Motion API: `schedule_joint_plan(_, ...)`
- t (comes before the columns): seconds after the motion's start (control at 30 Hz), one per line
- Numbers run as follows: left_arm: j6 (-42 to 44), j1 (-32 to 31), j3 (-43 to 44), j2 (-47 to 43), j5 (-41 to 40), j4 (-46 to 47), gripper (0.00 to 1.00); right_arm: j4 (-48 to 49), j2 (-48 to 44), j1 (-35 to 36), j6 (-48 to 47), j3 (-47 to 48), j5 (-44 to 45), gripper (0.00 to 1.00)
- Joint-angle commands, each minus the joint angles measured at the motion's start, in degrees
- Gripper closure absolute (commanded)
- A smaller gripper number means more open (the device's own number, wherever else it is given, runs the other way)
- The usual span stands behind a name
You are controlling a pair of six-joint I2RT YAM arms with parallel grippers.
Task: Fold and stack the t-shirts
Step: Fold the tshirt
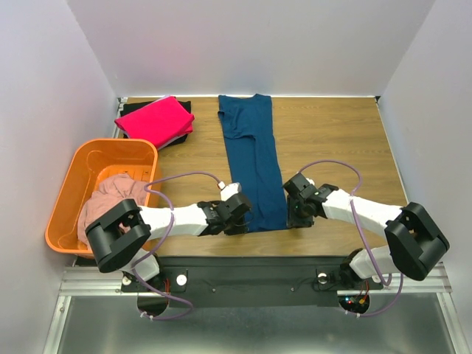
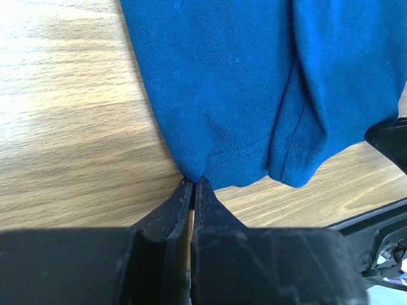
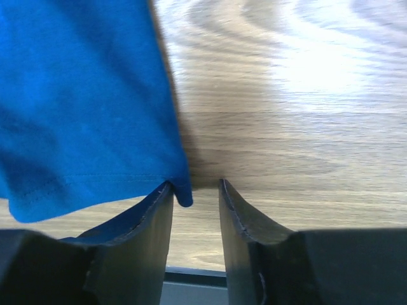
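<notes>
The navy blue t-shirt (image 1: 253, 162) lies folded into a long narrow strip down the middle of the table, print hidden. My left gripper (image 1: 240, 218) is at its near left corner; in the left wrist view the jaws (image 2: 193, 182) are shut, pinching the hem corner of the shirt (image 2: 241, 82). My right gripper (image 1: 296, 214) is at the near right corner. It is open (image 3: 194, 185), and the shirt's corner (image 3: 182, 194) hangs just inside the left finger (image 3: 149, 229). A bright pink t-shirt (image 1: 153, 119) lies folded on a black one (image 1: 183, 136) at the back left.
An orange basket (image 1: 77, 169) stands at the left edge and holds a crumpled pale dusty-pink t-shirt (image 1: 108, 193). White walls close in the table on three sides. Bare wood (image 1: 332, 140) lies right of the navy shirt.
</notes>
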Motion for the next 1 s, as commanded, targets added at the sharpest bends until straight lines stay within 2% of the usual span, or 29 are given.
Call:
schedule_joint_plan(0.0,-0.31,-0.55,-3.82,1.32,-0.22,-5.66,1.0,-3.07,-1.29,-1.21,0.03,-1.27,4.22,0.59)
schedule_joint_plan(0.47,-2.34,-0.55,-6.2,-2.72,-0.4,-7.07,1.0,-4.21,-1.64,-3.05,0.12,-0.22,4.31,0.54)
schedule_joint_plan(0.77,-0.76,-0.55,-4.26,-2.73,-0.58,-7.6,1.0,-7.11,-3.84,-3.49,0.65,2.42,5.54,0.46)
schedule_joint_plan(0.97,-0.23,-0.64,-3.48,-3.25,-0.31,-7.95,1.0,-7.64,-4.54,-3.58,1.09,4.26,3.35,0.44)
